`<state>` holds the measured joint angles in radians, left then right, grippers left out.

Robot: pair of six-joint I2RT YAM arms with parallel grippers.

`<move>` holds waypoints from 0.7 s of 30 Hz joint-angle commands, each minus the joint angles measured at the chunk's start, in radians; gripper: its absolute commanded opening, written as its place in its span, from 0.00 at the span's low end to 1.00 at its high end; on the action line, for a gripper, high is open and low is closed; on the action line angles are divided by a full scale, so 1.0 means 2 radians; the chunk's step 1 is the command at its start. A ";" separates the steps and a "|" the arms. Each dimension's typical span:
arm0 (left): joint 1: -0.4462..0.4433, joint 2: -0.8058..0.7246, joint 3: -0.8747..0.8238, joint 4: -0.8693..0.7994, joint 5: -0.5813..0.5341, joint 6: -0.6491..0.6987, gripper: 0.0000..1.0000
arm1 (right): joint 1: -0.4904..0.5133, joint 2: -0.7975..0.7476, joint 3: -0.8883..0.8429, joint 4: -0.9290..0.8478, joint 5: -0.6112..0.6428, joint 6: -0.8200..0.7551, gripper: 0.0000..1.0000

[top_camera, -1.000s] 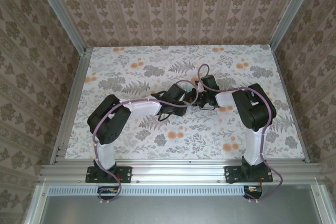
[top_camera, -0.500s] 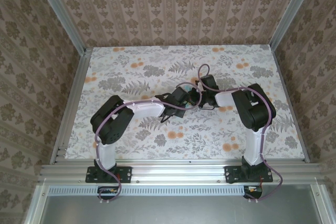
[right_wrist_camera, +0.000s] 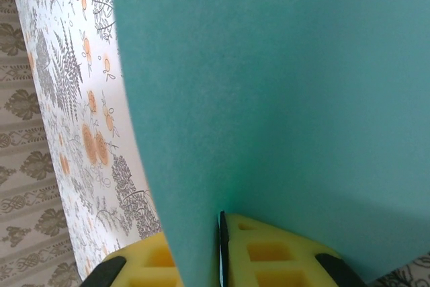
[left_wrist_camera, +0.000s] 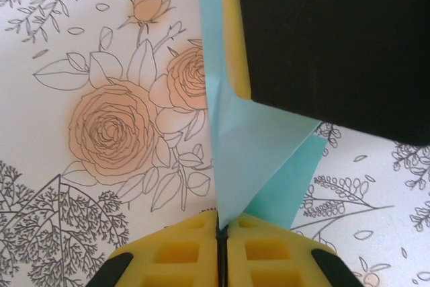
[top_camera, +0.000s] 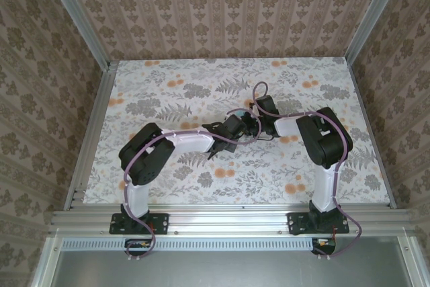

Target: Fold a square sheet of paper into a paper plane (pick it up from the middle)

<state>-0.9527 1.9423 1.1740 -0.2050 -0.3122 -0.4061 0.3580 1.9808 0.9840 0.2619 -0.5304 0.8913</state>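
Observation:
The turquoise sheet of paper (left_wrist_camera: 259,149), folded into layers with a crease, stands on edge above the table. My left gripper (left_wrist_camera: 222,225) is shut on its lower tip, yellow pads pressed together. My right gripper (right_wrist_camera: 220,226) is shut on the paper (right_wrist_camera: 269,99) too, and the sheet rises from between its pads. One of the right gripper's fingers (left_wrist_camera: 236,31) lies flat against the paper's upper part in the left wrist view. From above, the left gripper (top_camera: 240,130) and the right gripper (top_camera: 255,124) meet at the table's middle.
The floral tabletop (top_camera: 168,92) stretches out on all sides of the grippers. Metal rails (top_camera: 91,132) and patterned walls close it in on the left, right and back. Purple cables (top_camera: 259,89) loop over both wrists.
The left arm has slid right toward the right gripper, and its jaws have closed onto the paper. The right arm has hardly moved.

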 commanded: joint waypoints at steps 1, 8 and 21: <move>-0.004 0.015 0.010 -0.026 -0.025 0.016 0.08 | 0.005 -0.004 0.001 -0.044 0.024 0.008 0.16; -0.006 0.020 0.001 -0.012 -0.036 0.037 0.07 | 0.001 -0.038 0.013 -0.091 0.032 0.028 0.22; -0.007 0.019 -0.003 -0.008 -0.042 0.048 0.09 | -0.002 -0.041 0.015 -0.127 0.056 0.014 0.10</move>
<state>-0.9611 1.9621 1.1786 -0.1890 -0.3801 -0.3344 0.3580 1.9053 0.9974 0.0696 -0.4591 0.9375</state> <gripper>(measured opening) 0.089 0.118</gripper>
